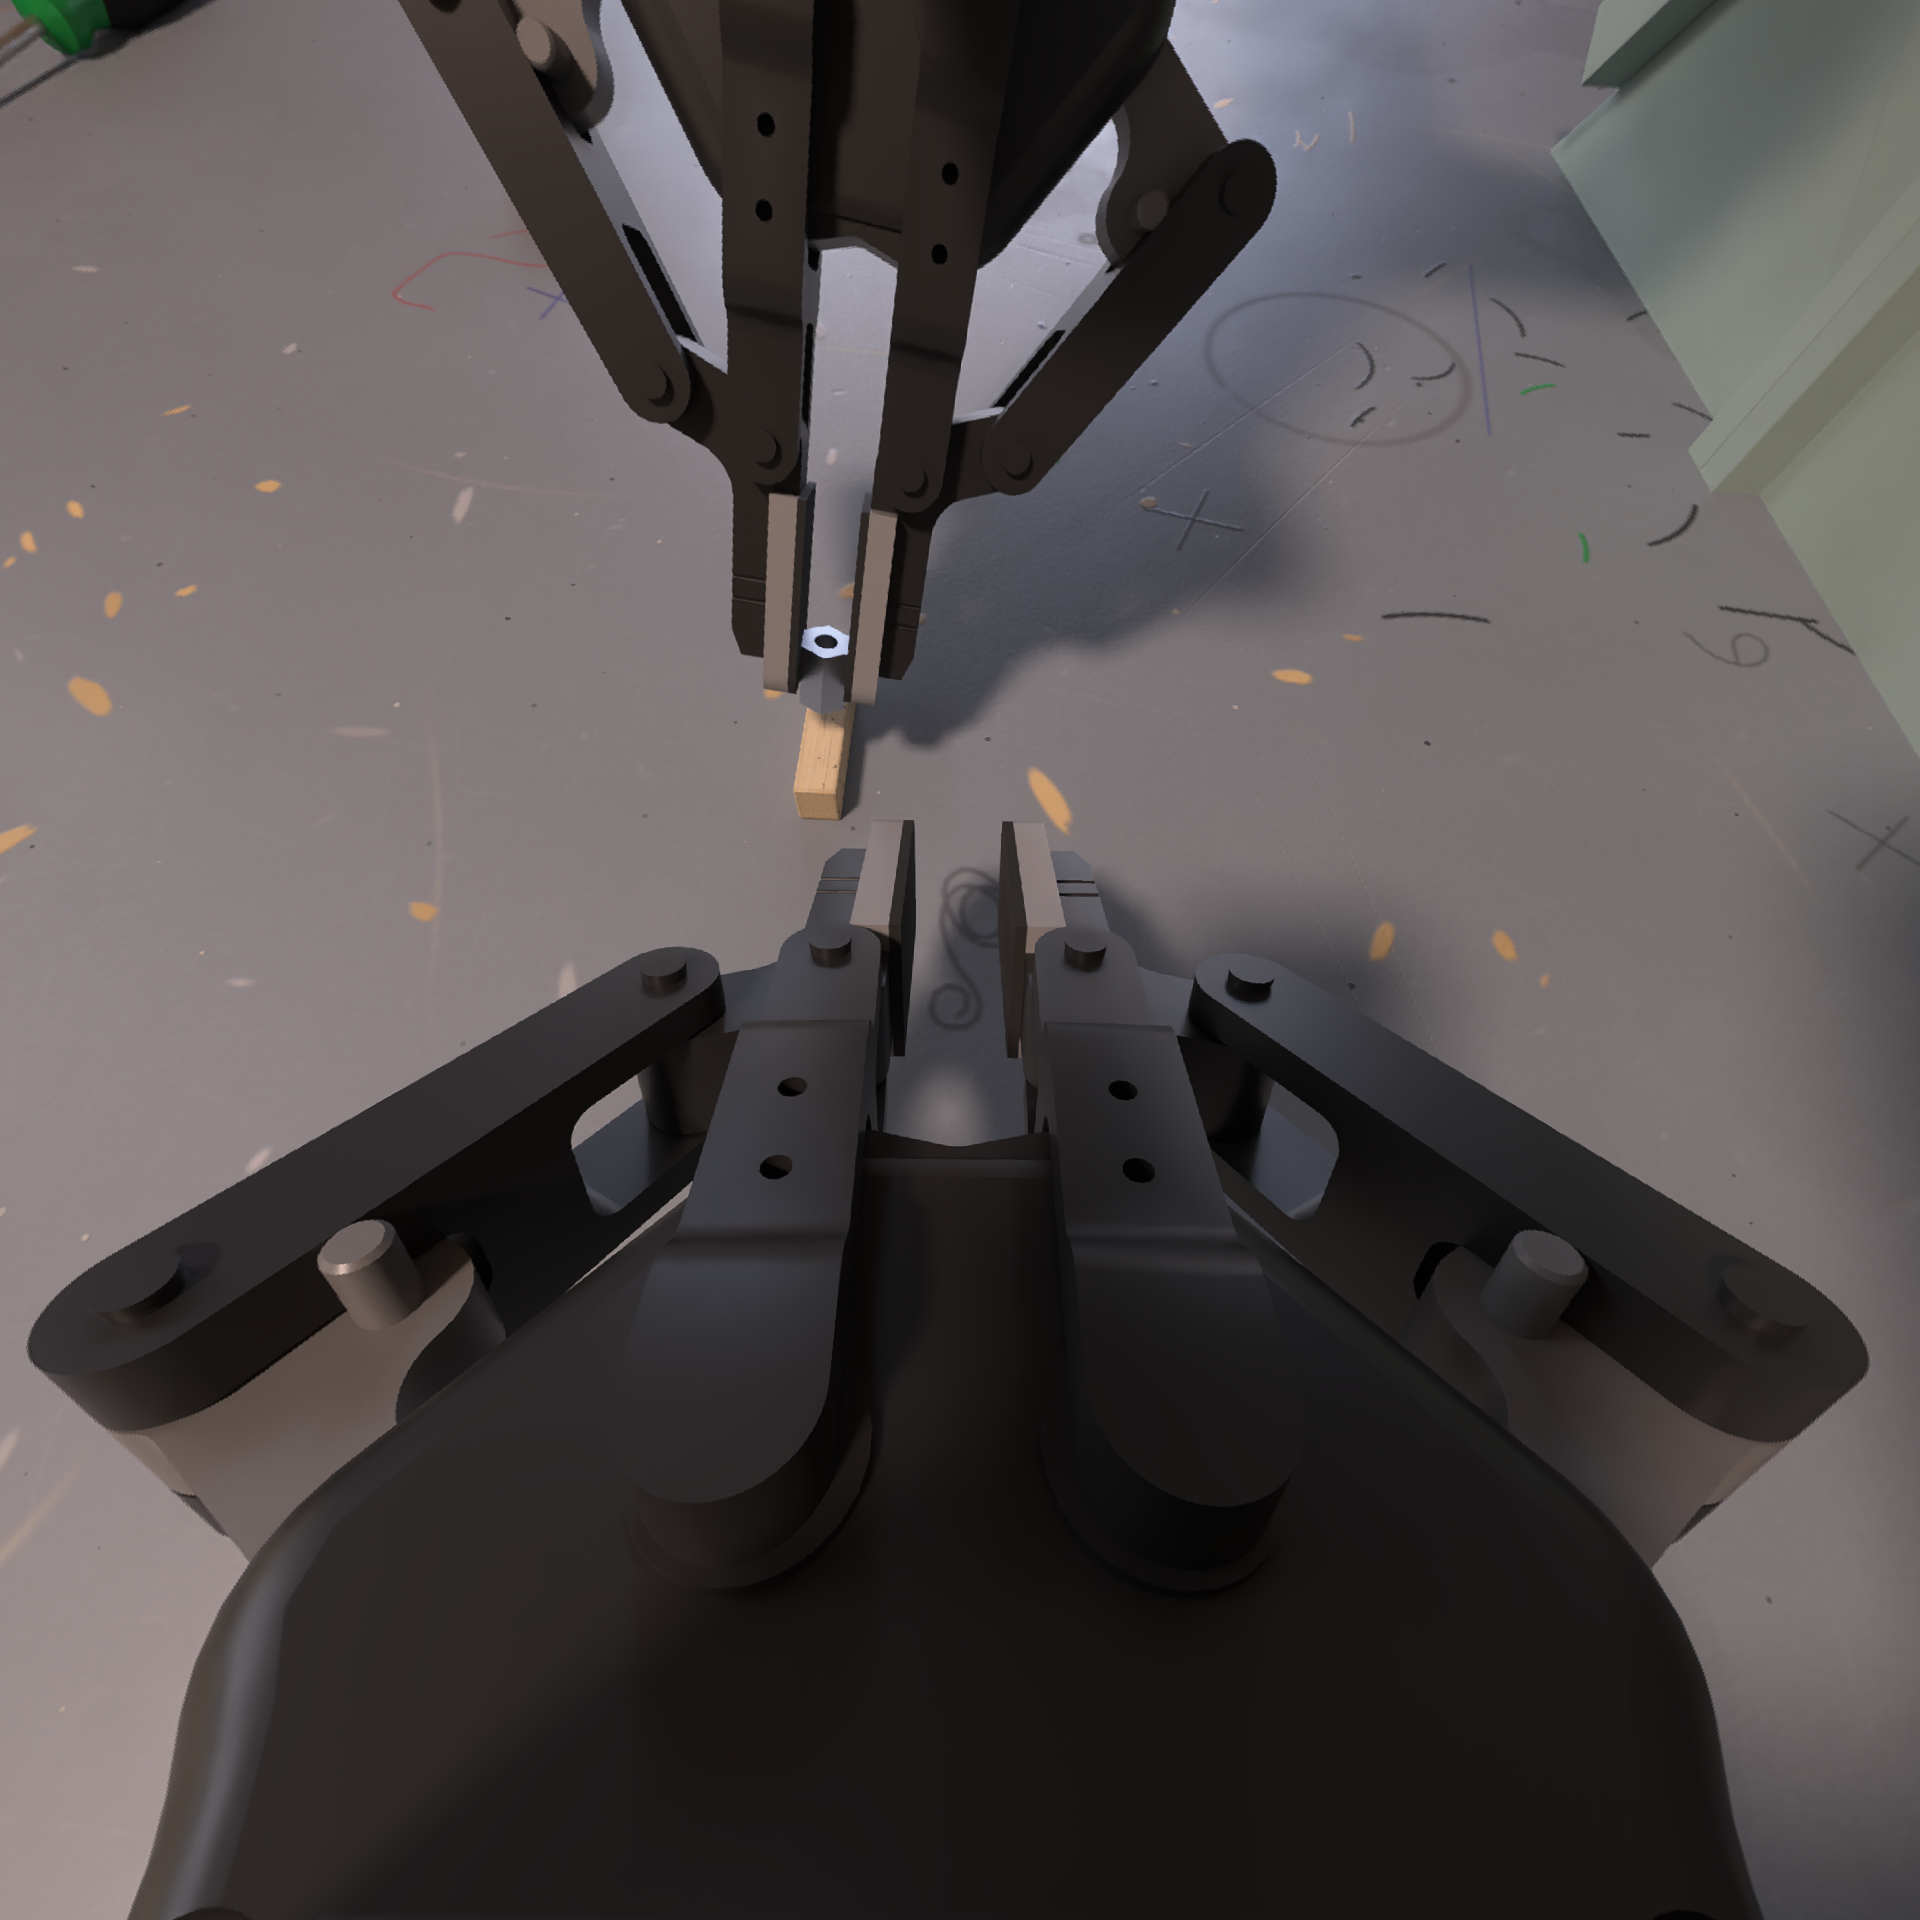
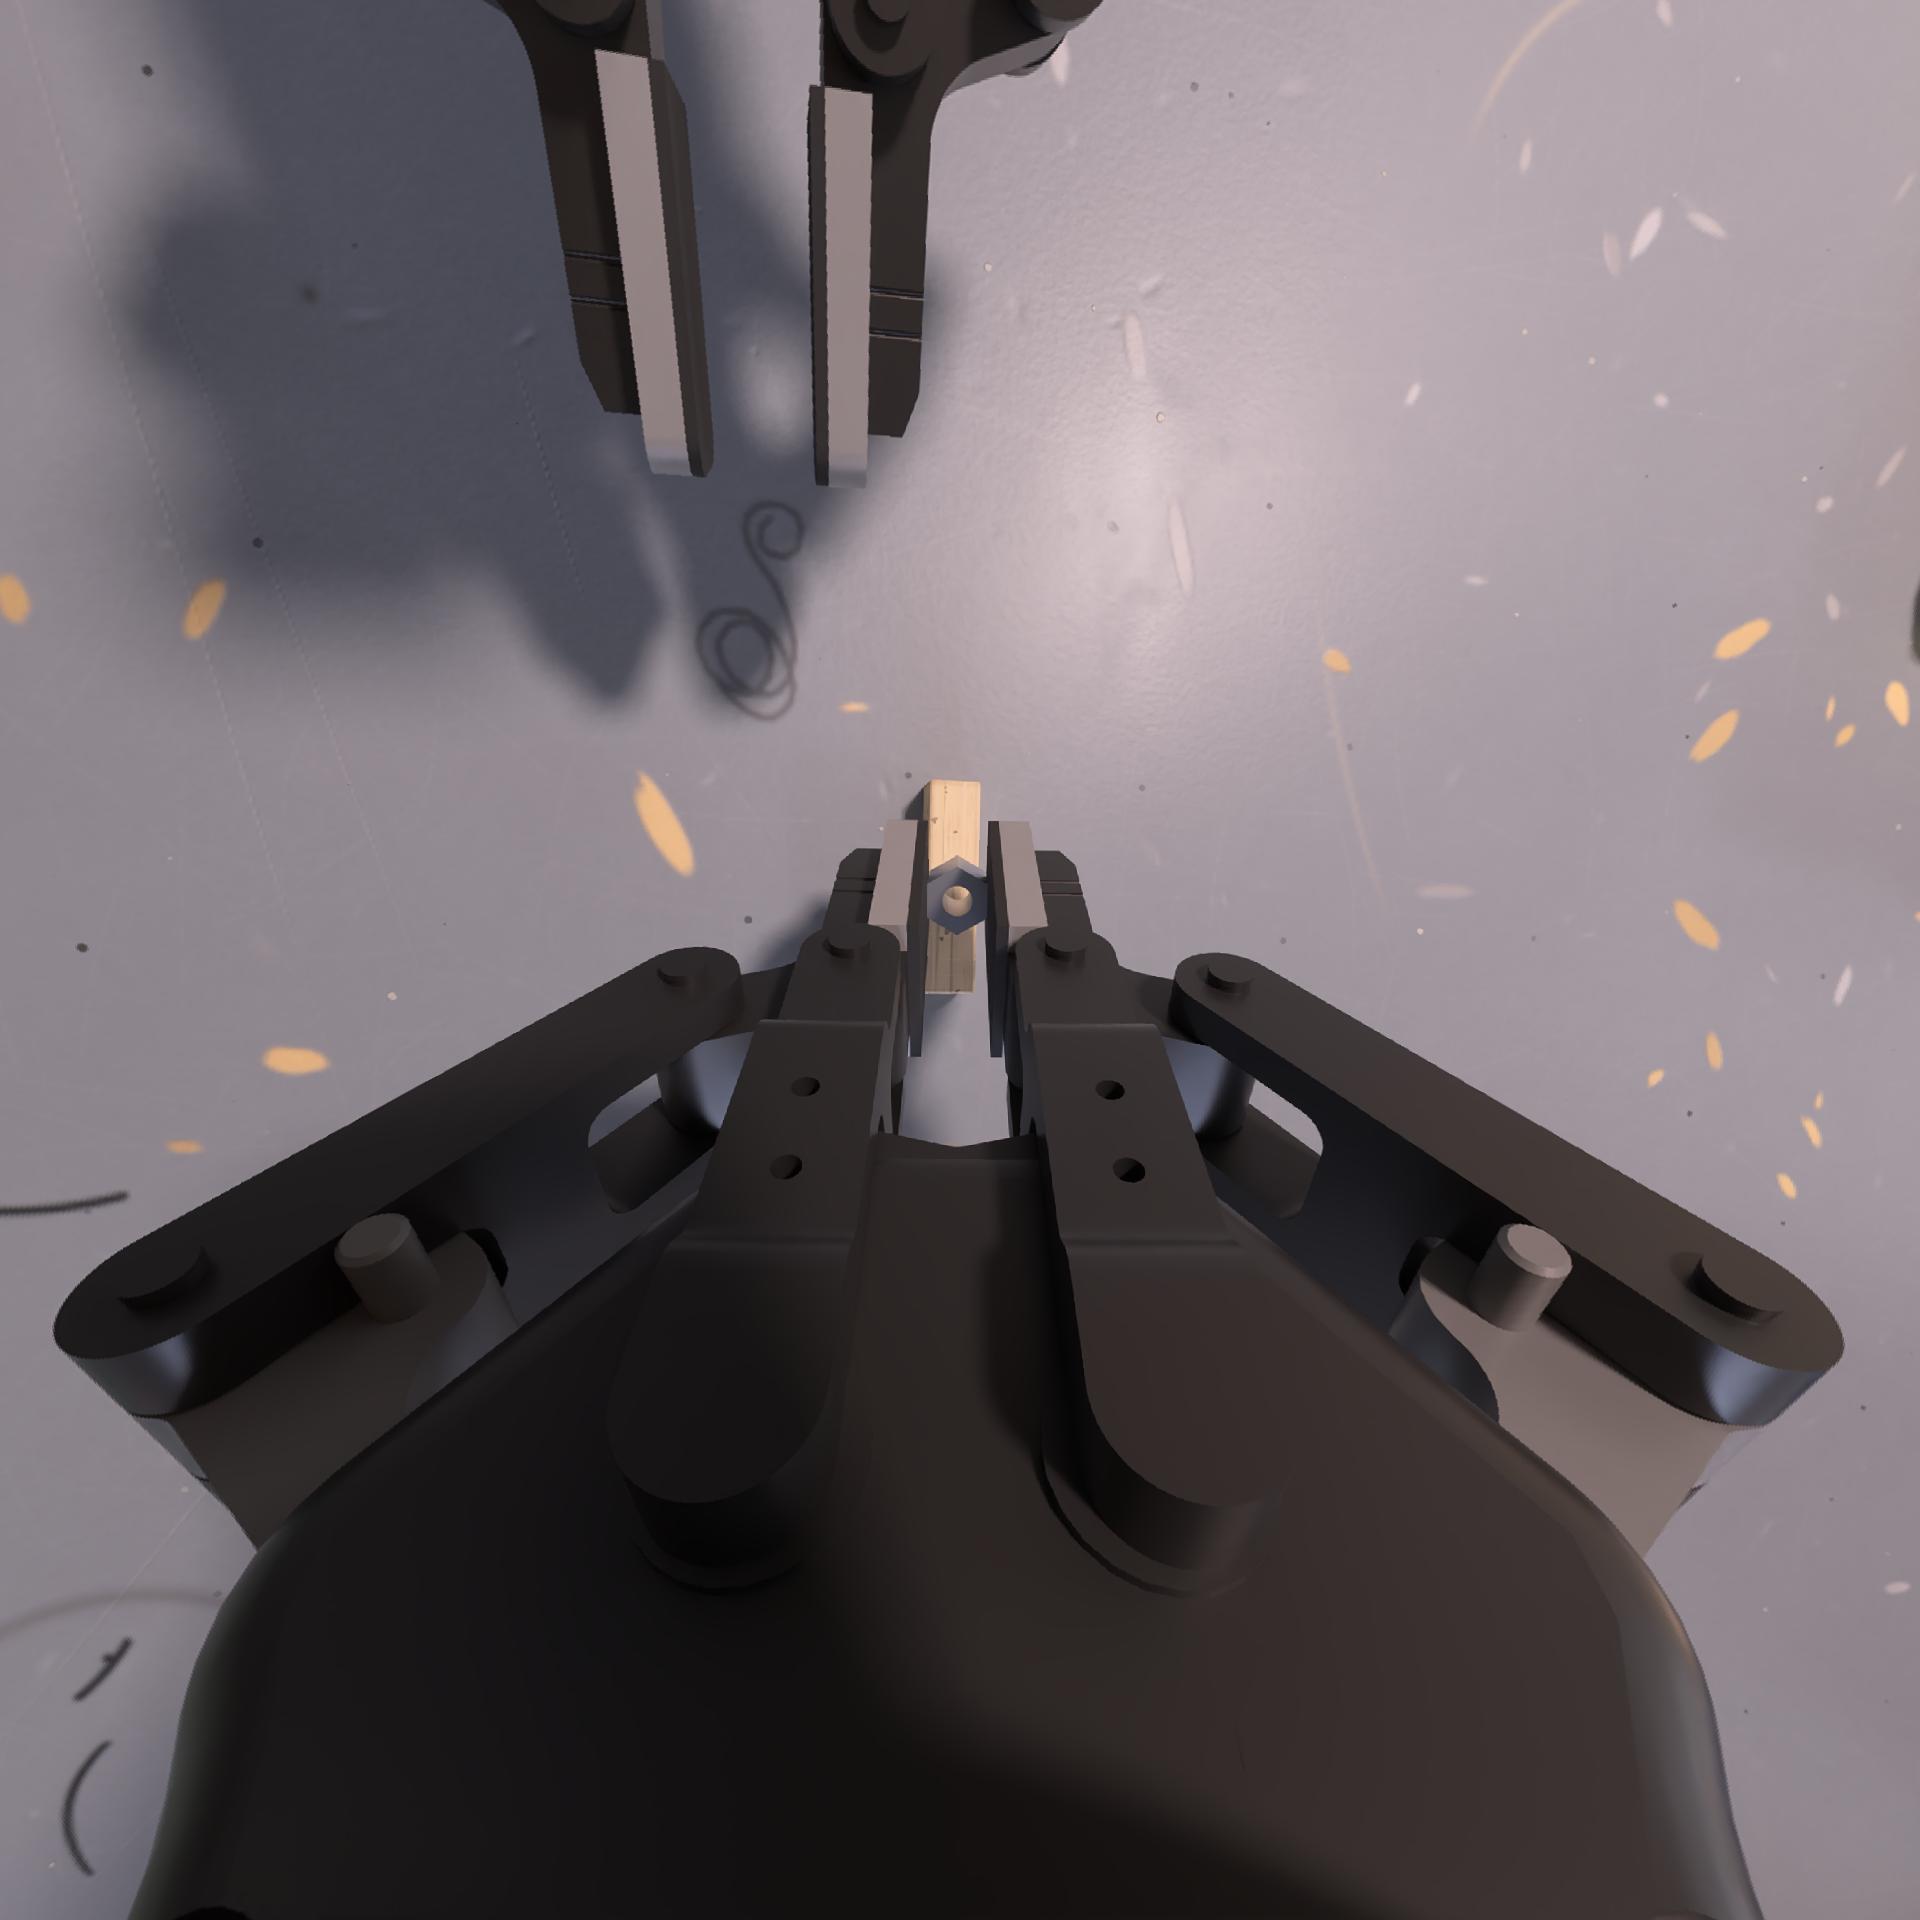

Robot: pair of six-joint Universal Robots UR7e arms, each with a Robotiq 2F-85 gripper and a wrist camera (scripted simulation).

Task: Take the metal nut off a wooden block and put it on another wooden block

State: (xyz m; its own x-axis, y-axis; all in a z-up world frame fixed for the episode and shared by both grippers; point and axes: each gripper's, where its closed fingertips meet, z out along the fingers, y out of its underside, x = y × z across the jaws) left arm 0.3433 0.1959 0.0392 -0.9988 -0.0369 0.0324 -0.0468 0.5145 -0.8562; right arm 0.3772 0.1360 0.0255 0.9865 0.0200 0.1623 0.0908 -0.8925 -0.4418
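A small silver metal nut sits between the pads of my right gripper, which points down and is shut on it. In the right wrist view the nut is between my right gripper's pads, directly over a light wooden block. The block lies flat on the grey table. I cannot tell whether the nut touches the block. My left gripper is empty with a narrow gap between its pads, just short of the block's near end. It also shows in the right wrist view. Only one block is in view.
The grey table bears pen scribbles and orange flecks. A pale green box stands along the right edge in the left wrist view. A green object lies at the far top left corner.
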